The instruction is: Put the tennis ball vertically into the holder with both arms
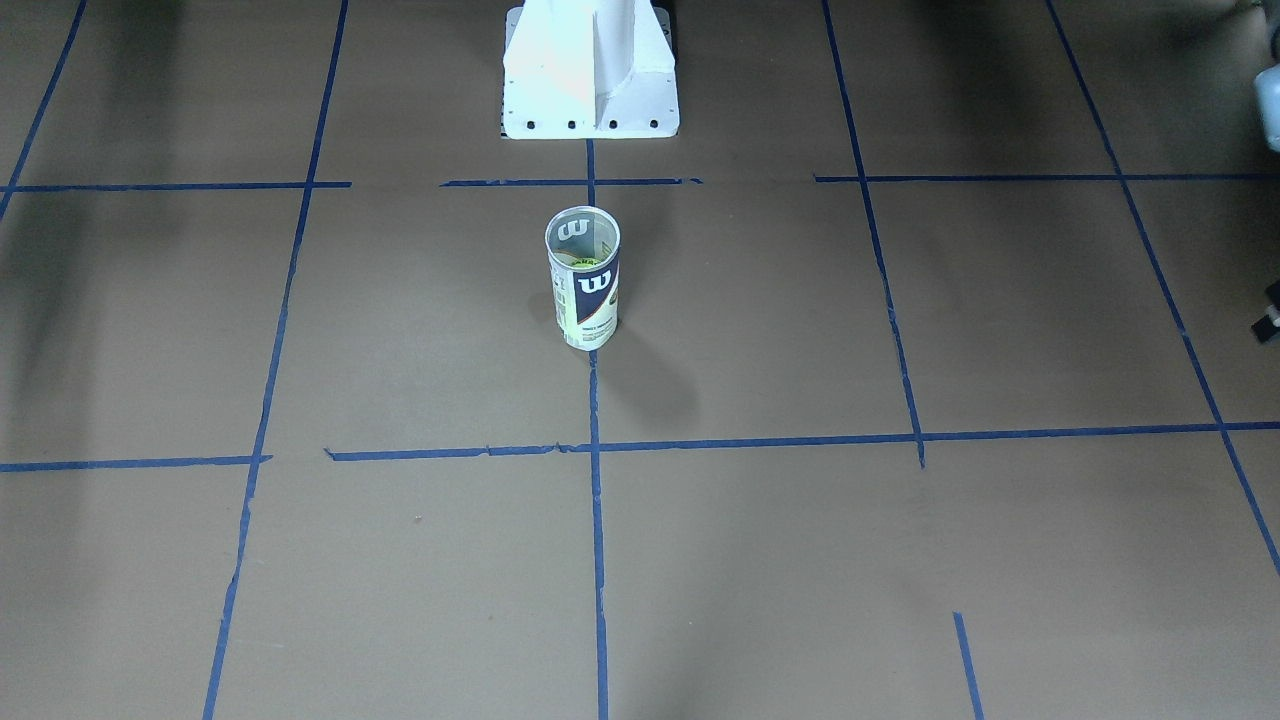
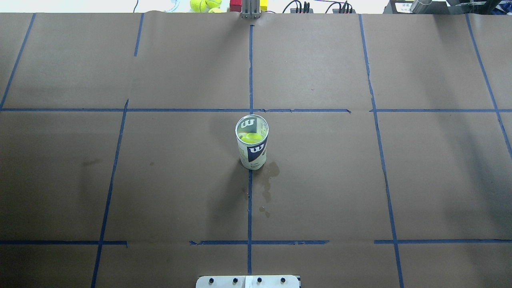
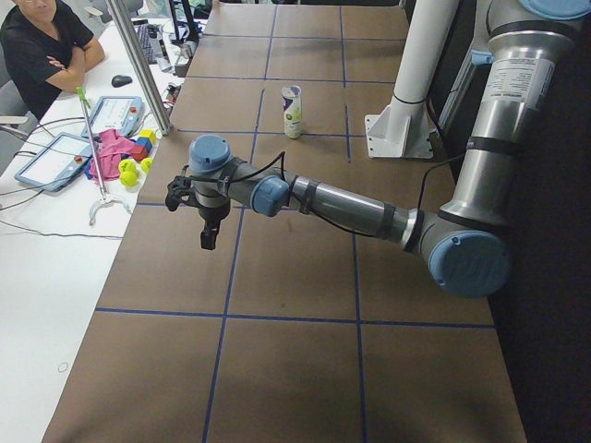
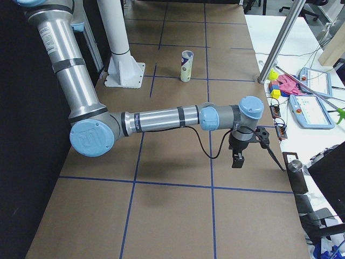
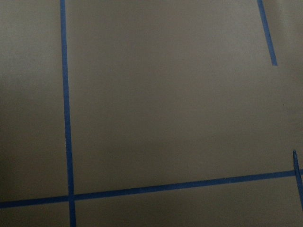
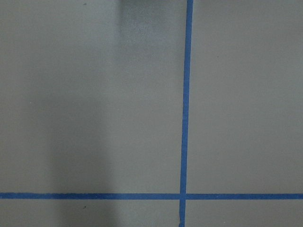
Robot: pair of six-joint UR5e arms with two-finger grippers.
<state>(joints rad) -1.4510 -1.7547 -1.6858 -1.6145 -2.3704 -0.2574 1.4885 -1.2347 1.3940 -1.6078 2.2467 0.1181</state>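
Observation:
The holder (image 1: 585, 290) stands upright in the middle of the table, open end up; it also shows in the overhead view (image 2: 253, 154) and both side views (image 3: 292, 111) (image 4: 186, 66). The tennis ball (image 2: 251, 138) sits inside it, below the rim. My left gripper (image 3: 210, 235) hangs over bare table near the table's left end, far from the holder. My right gripper (image 4: 237, 160) hangs over bare table near the right end. Both show only in the side views, and they are open. Neither holds anything I can see.
The white pedestal base (image 1: 590, 90) stands behind the holder on the robot's side. Spare tennis balls (image 2: 204, 5) and coloured blocks lie beyond the far edge. A dark stain (image 2: 268, 180) marks the paper by the holder. A person (image 3: 42, 46) sits at the side desk.

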